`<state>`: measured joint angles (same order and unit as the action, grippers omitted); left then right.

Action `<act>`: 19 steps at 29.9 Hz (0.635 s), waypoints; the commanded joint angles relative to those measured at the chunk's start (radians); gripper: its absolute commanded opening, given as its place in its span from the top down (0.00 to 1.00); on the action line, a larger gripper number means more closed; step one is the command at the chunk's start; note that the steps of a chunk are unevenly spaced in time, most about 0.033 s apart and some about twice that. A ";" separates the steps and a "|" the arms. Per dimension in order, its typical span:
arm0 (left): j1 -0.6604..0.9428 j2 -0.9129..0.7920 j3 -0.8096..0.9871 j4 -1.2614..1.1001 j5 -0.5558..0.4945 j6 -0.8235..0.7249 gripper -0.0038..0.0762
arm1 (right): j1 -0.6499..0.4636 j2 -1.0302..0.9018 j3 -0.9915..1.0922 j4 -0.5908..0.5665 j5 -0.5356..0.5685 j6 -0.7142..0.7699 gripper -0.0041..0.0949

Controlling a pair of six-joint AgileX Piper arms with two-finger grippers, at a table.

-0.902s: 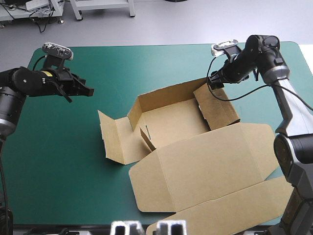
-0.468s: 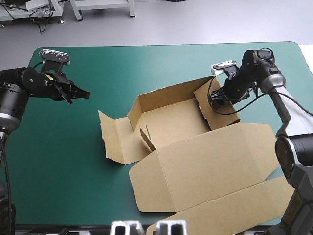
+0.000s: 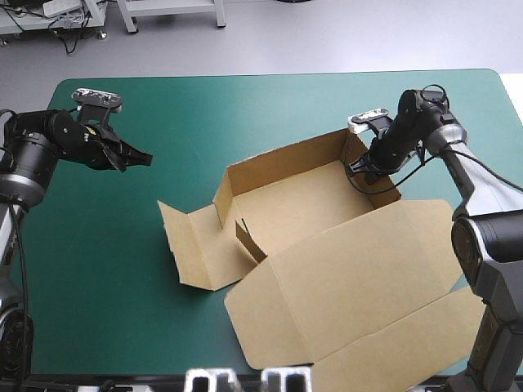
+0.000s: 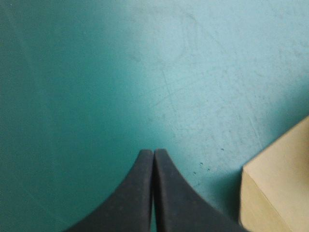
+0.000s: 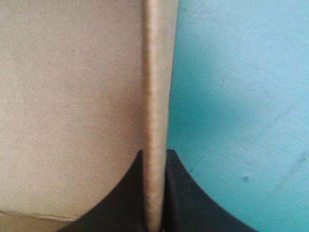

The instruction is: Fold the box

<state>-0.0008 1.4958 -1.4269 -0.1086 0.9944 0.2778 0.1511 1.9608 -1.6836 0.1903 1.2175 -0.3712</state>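
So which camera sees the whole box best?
The high view. It shows the whole box: some walls raised, the big lid lying flat. The left wrist view catches only one corner beside the shut left claw. The right wrist view shows just one wall, its edge pinched in the right claw.

Teal-green table [image 3: 245, 106] on grey floor [image 3: 343, 37], white bench legs [image 3: 131, 16] beyond.

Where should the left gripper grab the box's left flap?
Probably the flap's outer edge, low from the left: it stands up off the teal-green cover, so only that free edge offers a lip. The left gripper, shut now, must open first.
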 commanded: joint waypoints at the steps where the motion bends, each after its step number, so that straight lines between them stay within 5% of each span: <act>1: 0.036 -0.034 -0.030 -0.035 -0.062 -0.009 0.96 | -0.018 -0.063 -0.057 0.044 0.030 -0.017 0.98; 8: 0.192 -0.029 -0.030 -0.204 -0.034 0.051 0.96 | -0.159 -0.144 -0.102 0.252 0.032 -0.090 0.98; 19: 0.264 0.036 -0.030 -0.801 0.047 0.428 0.86 | -0.270 -0.192 -0.102 0.534 0.032 -0.211 0.98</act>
<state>0.2629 1.5458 -1.4269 -0.6598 1.0188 0.5963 -0.1161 1.8304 -1.7537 0.5990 1.2242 -0.5556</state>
